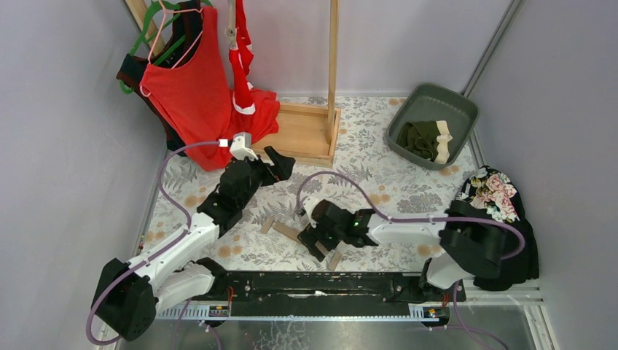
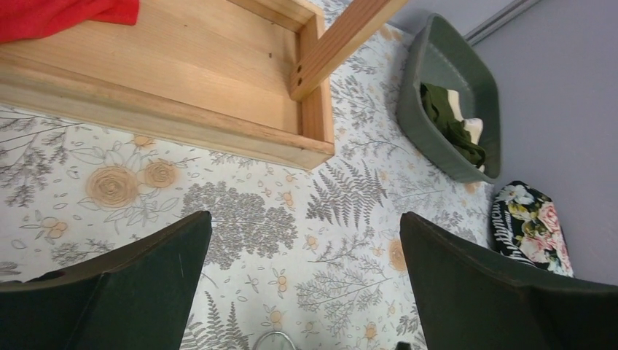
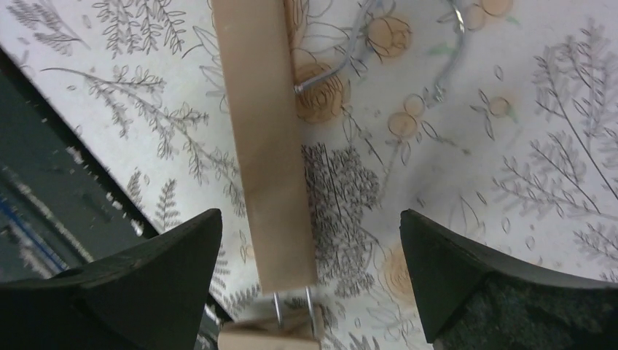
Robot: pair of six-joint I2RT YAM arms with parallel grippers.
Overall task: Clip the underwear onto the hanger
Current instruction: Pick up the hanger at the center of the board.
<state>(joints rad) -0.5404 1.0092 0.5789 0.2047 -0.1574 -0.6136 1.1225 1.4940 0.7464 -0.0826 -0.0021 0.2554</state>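
Note:
A wooden clip hanger [image 1: 284, 229] lies flat on the flowered table. My right gripper [image 1: 310, 235] hovers over it, open. In the right wrist view the hanger's bar [image 3: 262, 146] runs between the spread fingers without touching them, with a clip [image 3: 291, 328] at its near end. The olive green underwear [image 1: 423, 138] with its cream waistband sits bunched in the grey bin [image 1: 459, 102]. The red underwear [image 1: 240, 65] hangs from the wooden rack. My left gripper [image 1: 283, 166] stands open by the rack's base, with only tablecloth between its fingers [image 2: 146, 284].
The rack's wooden base [image 2: 182, 80] and upright post [image 1: 333, 65] stand at the back. A red tank top [image 1: 193, 87] hangs on a pink hanger at the back left. Black floral cloth [image 1: 492, 193] lies at the right edge. Walls close both sides.

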